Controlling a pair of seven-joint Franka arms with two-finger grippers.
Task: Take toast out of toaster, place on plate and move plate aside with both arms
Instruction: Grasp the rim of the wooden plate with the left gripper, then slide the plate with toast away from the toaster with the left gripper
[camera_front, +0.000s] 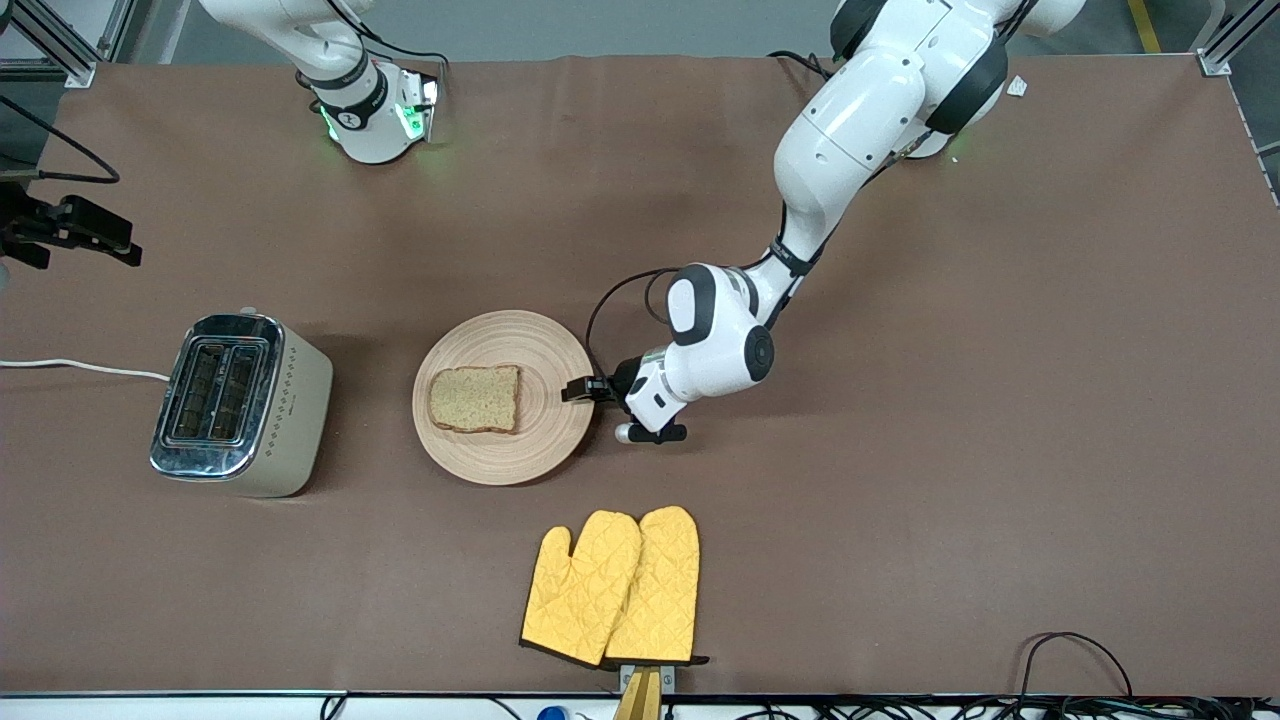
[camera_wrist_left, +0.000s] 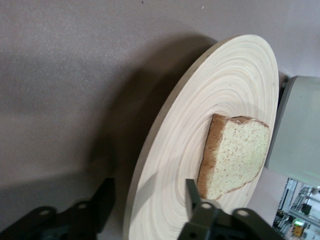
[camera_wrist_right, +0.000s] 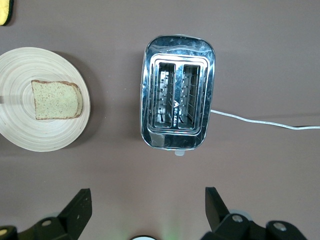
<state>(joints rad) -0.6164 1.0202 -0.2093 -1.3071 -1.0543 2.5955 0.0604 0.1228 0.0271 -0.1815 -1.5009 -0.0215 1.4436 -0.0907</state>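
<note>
**Left arm taking the plate by its rim**

The toaster (camera_front: 240, 403) is sitting empty. The plate (camera_front: 545, 440), stiff, light and smooth-edged, is carrying the loose toast (camera_front: 476, 399). The left gripper (camera_front: 588, 389) is straddling its rim, half-narrowed; the right gripper (camera_wrist_right: 145, 207) is hovering wide above the toaster.

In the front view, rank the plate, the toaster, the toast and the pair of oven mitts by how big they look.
1. Plate, mitts and toaster: all look about alike, so I won't rank them.
2. Toast: clearly smallest, lying on the plate.
</note>
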